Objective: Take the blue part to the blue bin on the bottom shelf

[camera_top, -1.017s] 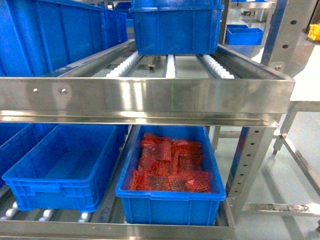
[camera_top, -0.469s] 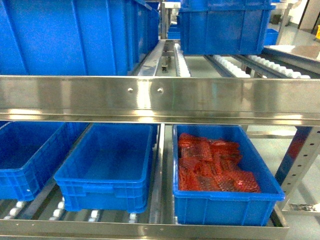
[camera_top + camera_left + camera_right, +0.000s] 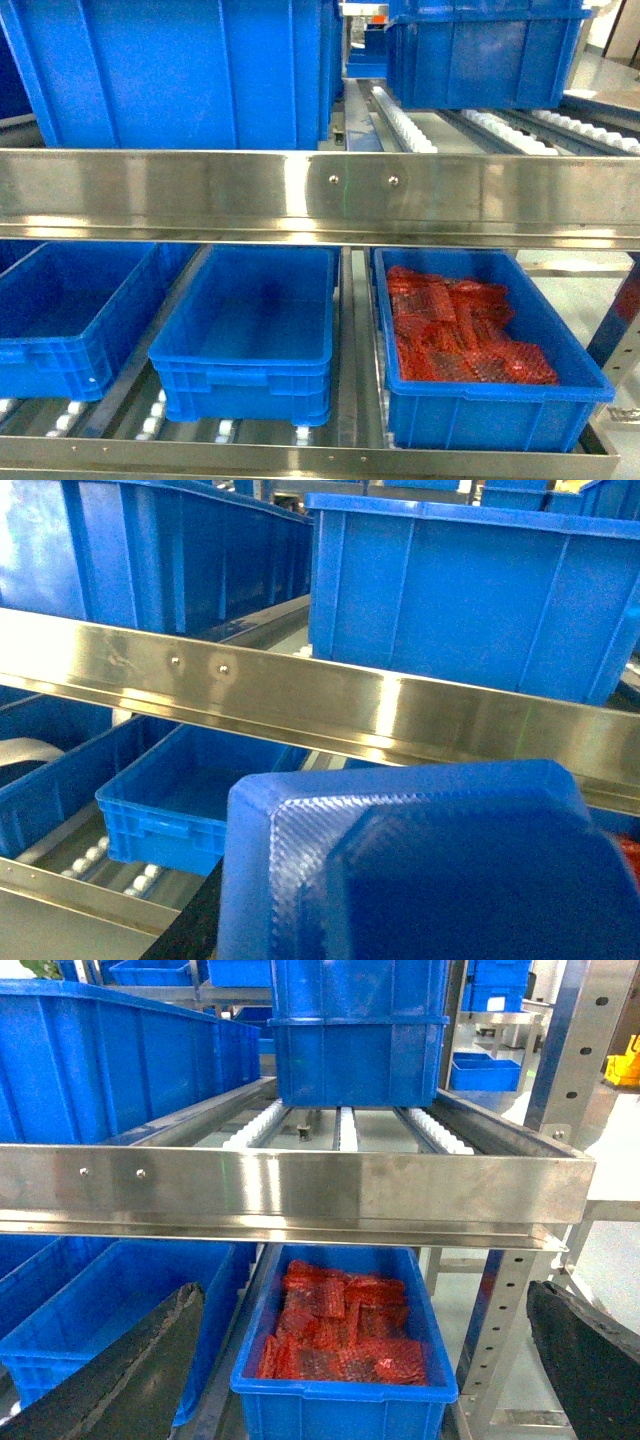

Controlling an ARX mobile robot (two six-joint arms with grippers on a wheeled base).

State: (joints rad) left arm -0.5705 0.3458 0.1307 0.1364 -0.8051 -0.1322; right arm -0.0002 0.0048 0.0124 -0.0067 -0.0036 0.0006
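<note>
Below, the blue bin (image 3: 250,330) sits empty beside a crate (image 3: 480,400) of red parts (image 3: 460,335); right jaws wide.

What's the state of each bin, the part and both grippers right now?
blue part: held up close to the left wrist camera, not yet in a bin
left bin, bottom shelf: looks empty, partly cut off
middle bin: empty
right bin: holds red mesh pieces
upper-shelf bins: contents hidden
right gripper: open, nothing between its fingers
left gripper: hidden behind the part
</note>
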